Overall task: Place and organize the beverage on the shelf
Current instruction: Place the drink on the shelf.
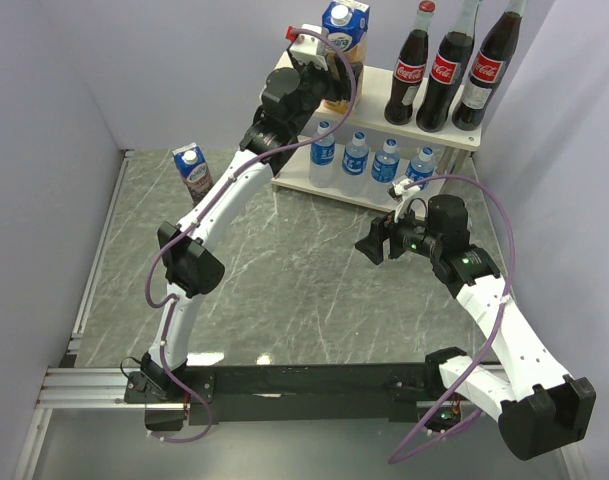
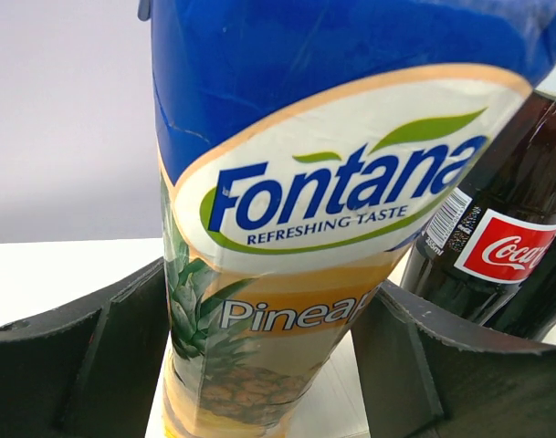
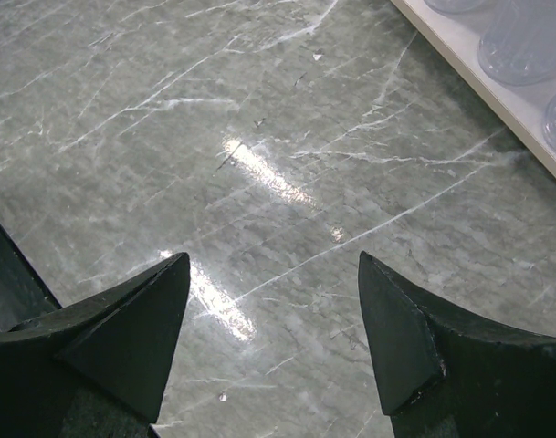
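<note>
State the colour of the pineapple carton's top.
The carton top is blue; left wrist view shows it best.

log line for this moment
left gripper: around pineapple carton on shelf top, grip unclear | right gripper: open, empty, over table | grape carton: on table

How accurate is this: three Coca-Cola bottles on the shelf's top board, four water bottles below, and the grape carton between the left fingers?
One error: the carton between the left fingers is the pineapple carton, as the left wrist view shows. The grape carton stands on the table. The rest holds.
</note>
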Controlling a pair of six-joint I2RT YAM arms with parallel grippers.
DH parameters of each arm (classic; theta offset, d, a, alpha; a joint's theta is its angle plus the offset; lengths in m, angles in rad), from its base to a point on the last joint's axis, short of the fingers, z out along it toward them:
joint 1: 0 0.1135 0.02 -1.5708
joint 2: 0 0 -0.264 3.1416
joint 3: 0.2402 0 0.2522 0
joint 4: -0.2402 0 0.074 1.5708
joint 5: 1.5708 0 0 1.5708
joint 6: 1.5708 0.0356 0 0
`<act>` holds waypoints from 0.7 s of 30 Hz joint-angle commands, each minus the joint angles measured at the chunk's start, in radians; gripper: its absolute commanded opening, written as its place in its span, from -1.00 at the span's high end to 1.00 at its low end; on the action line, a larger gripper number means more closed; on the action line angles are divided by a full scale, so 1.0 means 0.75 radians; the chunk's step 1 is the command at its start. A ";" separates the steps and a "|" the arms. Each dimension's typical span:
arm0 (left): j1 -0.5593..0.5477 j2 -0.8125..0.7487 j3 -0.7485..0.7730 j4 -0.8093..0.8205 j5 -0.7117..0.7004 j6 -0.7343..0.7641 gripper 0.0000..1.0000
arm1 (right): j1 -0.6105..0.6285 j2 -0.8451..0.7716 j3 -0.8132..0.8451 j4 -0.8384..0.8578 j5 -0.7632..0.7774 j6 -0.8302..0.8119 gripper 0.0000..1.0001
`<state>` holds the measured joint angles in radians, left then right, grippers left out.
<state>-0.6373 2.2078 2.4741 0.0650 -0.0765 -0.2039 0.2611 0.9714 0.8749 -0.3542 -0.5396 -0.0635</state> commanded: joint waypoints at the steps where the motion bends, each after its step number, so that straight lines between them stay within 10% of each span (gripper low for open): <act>1: -0.009 -0.027 0.101 0.220 -0.006 -0.004 -0.53 | -0.005 0.001 0.014 0.020 0.000 0.003 -0.60; 21: -0.011 0.002 0.099 0.261 -0.002 0.002 -0.58 | -0.007 0.006 0.016 0.016 0.000 -0.001 -0.60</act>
<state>-0.6376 2.2284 2.4744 0.1230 -0.0772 -0.2005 0.2611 0.9718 0.8749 -0.3595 -0.5396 -0.0639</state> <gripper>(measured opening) 0.789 0.803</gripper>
